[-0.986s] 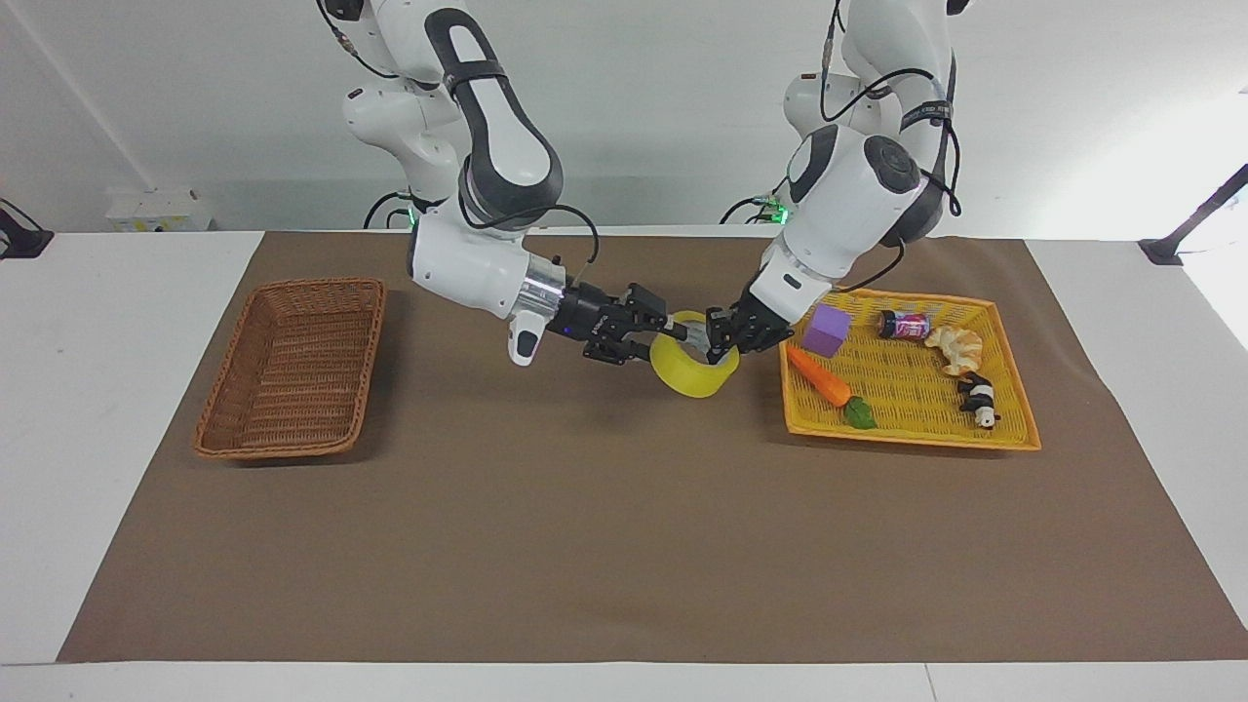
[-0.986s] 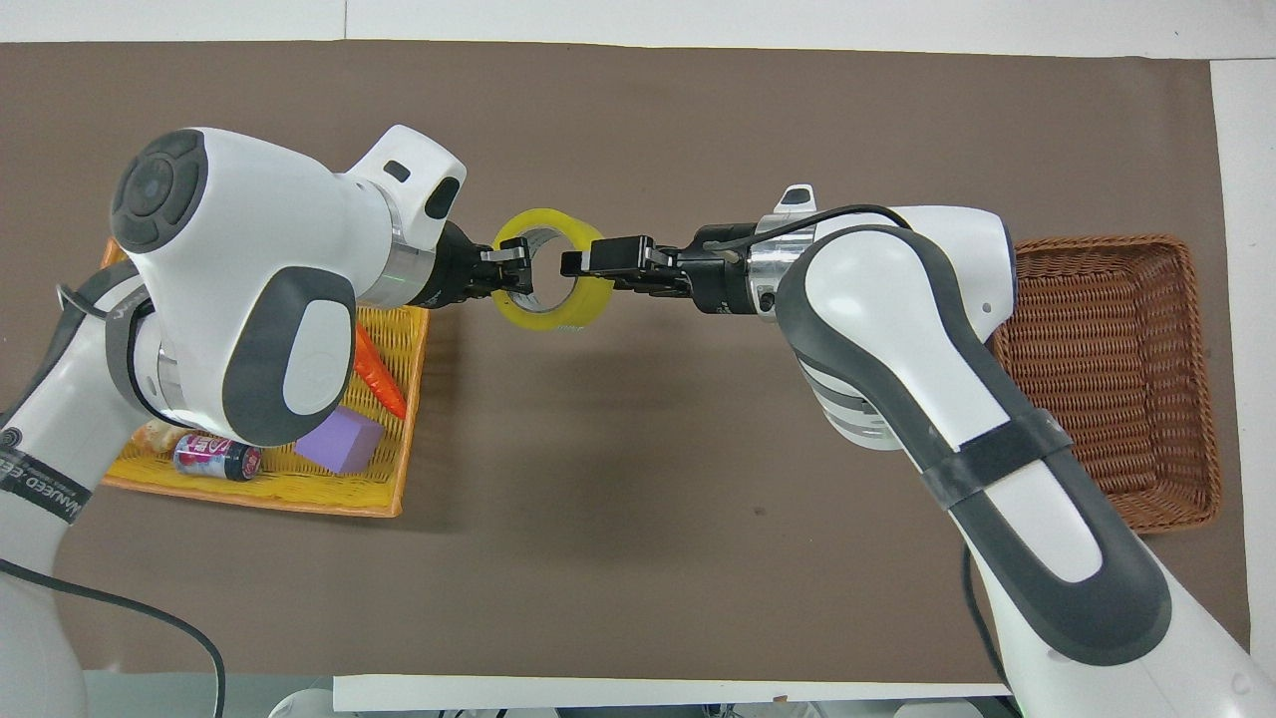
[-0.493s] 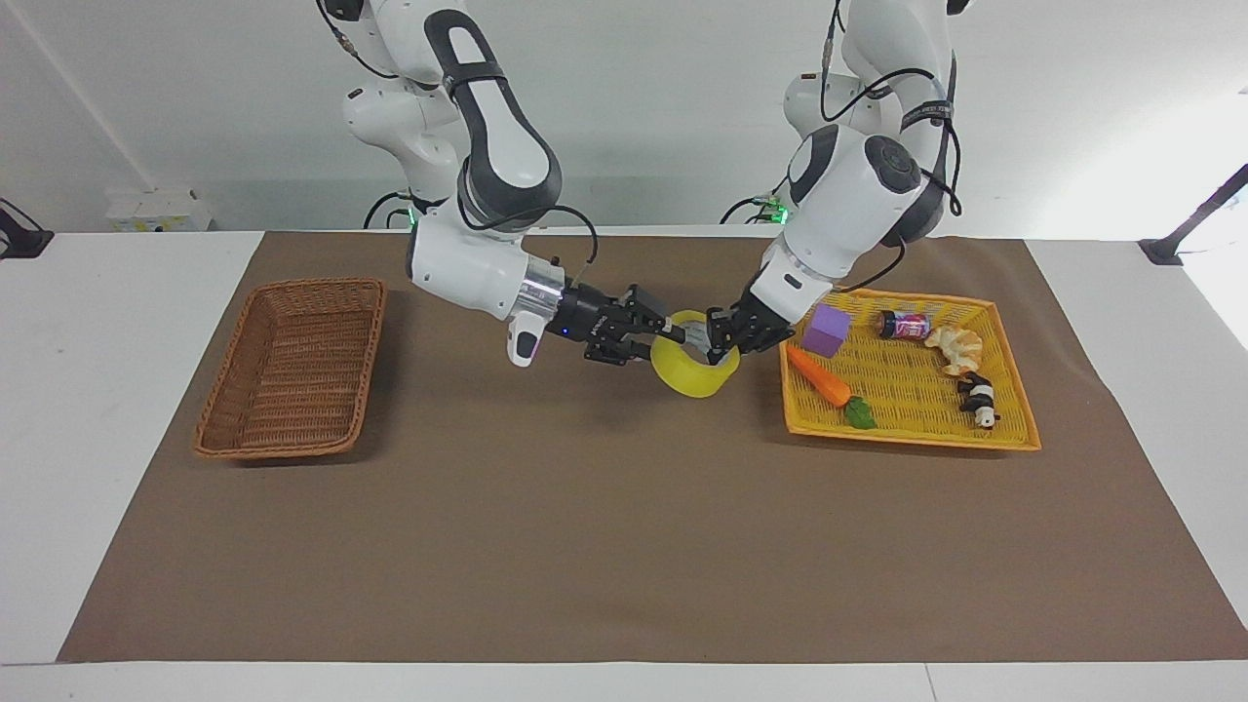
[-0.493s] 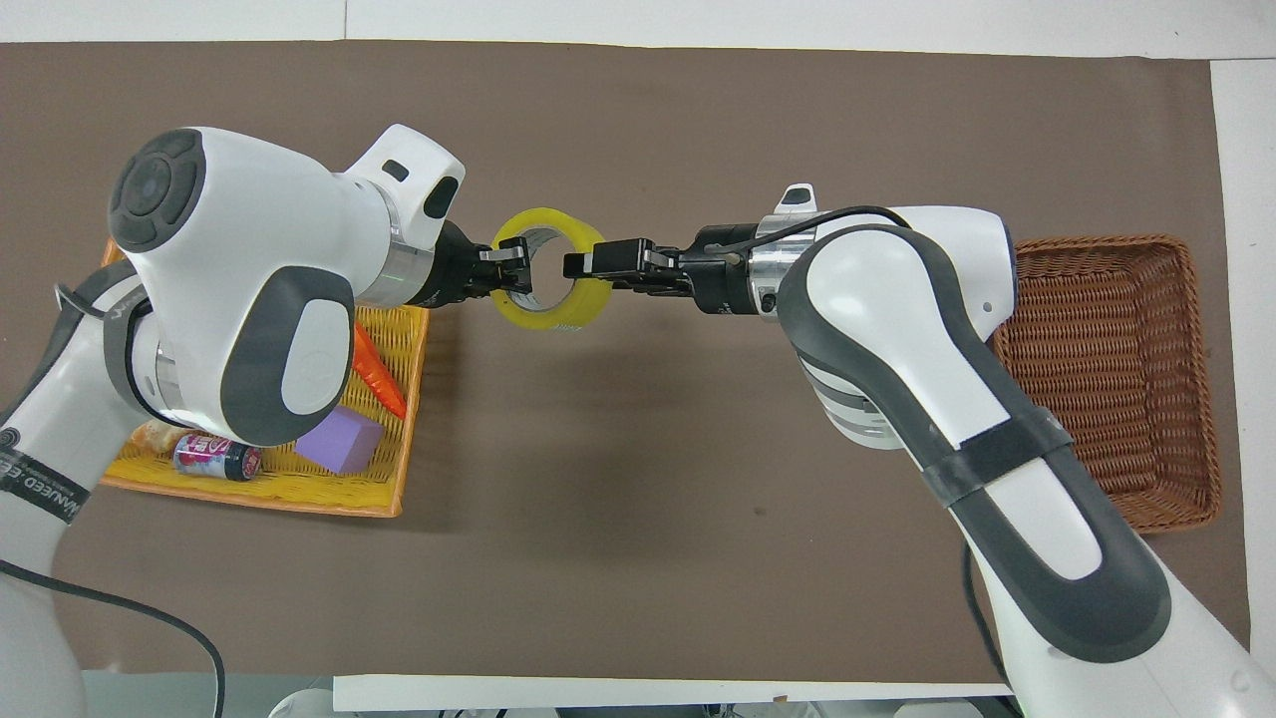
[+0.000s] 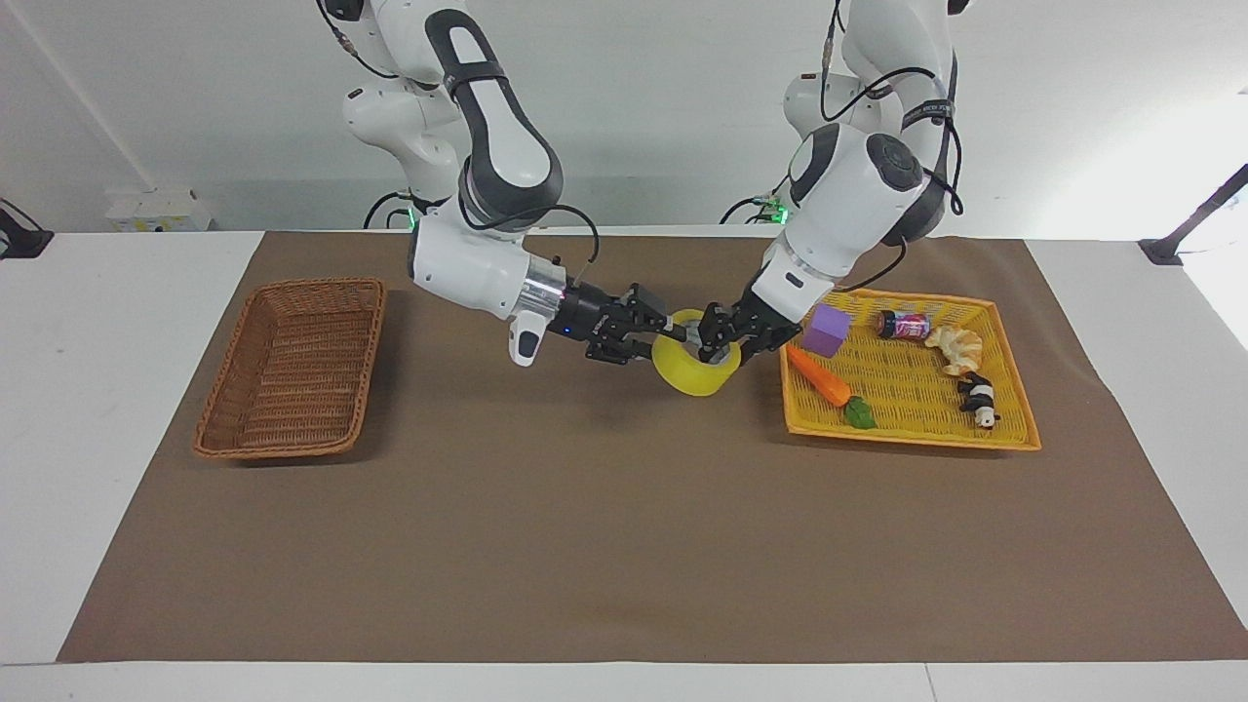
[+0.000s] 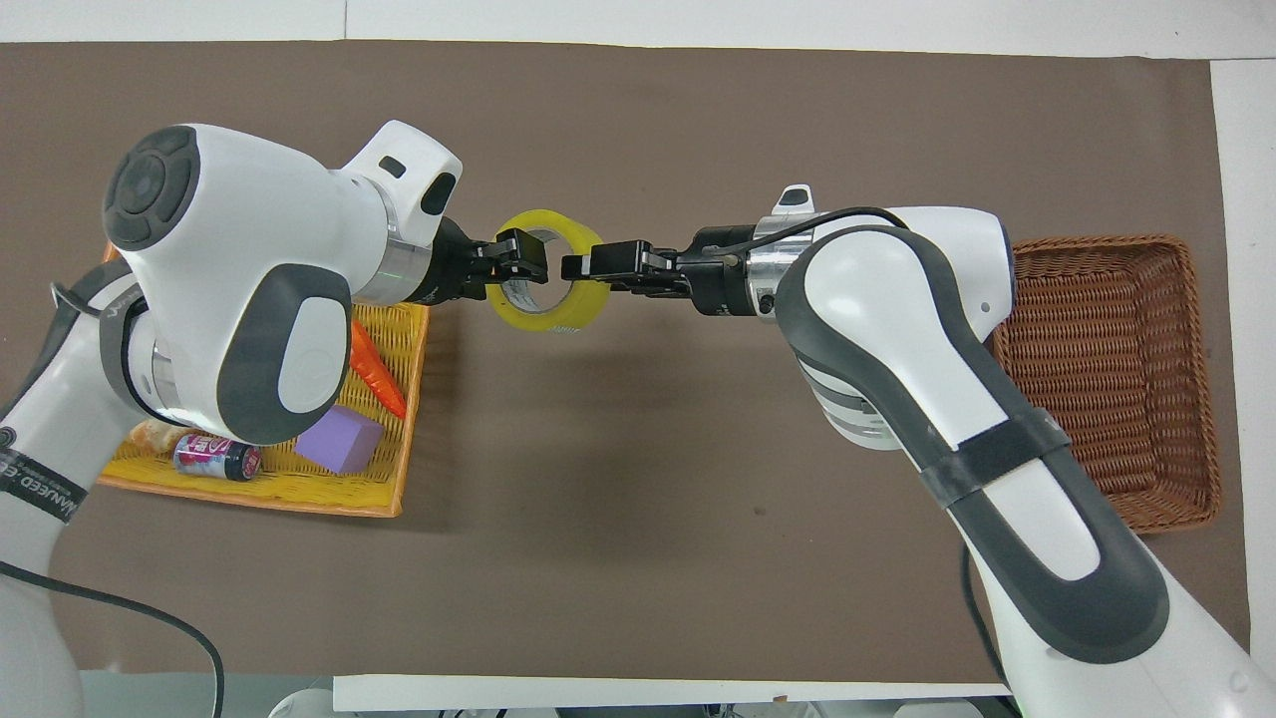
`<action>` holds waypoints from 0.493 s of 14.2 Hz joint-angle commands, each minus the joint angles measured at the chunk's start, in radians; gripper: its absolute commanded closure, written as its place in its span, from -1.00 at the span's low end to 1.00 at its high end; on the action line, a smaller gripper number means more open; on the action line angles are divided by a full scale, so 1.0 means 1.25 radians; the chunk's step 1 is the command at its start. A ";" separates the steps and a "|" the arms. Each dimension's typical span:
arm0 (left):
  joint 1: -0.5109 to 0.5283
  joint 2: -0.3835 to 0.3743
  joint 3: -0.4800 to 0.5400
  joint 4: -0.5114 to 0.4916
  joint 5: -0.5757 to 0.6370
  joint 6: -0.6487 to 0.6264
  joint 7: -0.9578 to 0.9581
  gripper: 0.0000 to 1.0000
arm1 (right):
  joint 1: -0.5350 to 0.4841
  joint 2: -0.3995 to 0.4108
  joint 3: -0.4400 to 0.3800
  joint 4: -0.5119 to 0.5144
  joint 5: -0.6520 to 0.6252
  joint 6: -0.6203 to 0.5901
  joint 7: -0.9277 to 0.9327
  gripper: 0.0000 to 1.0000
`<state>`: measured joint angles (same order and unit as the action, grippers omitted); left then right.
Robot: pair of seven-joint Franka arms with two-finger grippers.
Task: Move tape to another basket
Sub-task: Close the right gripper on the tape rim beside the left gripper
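While both arms angle downward, tape (image 5: pixel 695 366) between them — right gripper (image 5: pixel 667 329) clamped.

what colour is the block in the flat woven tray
Purple: the foam-like cube sits in the yellow woven tray, clearest in the facing view.

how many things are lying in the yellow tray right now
5 in the yellow tray: purple block, carrot, small can, toy croissant, panda figure.

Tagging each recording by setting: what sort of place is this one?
Probably a robotics lab bench: two white robot arms mounted at a white table with a brown paper mat, a plain white wall, and a bright yellow woven tray of toy props.
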<state>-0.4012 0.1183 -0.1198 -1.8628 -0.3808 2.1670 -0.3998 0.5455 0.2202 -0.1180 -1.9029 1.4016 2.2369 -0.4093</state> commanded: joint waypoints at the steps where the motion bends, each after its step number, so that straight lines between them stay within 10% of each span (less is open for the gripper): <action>1: -0.004 0.001 0.006 0.008 0.009 -0.002 -0.013 -0.50 | -0.004 -0.004 0.000 0.001 0.022 -0.016 -0.017 1.00; 7: 0.067 -0.033 0.016 0.033 0.010 -0.091 -0.010 -0.98 | -0.006 -0.004 0.000 0.001 0.022 -0.016 -0.019 1.00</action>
<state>-0.3797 0.1111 -0.1040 -1.8538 -0.3807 2.1468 -0.4039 0.5454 0.2202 -0.1181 -1.9029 1.4016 2.2363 -0.4093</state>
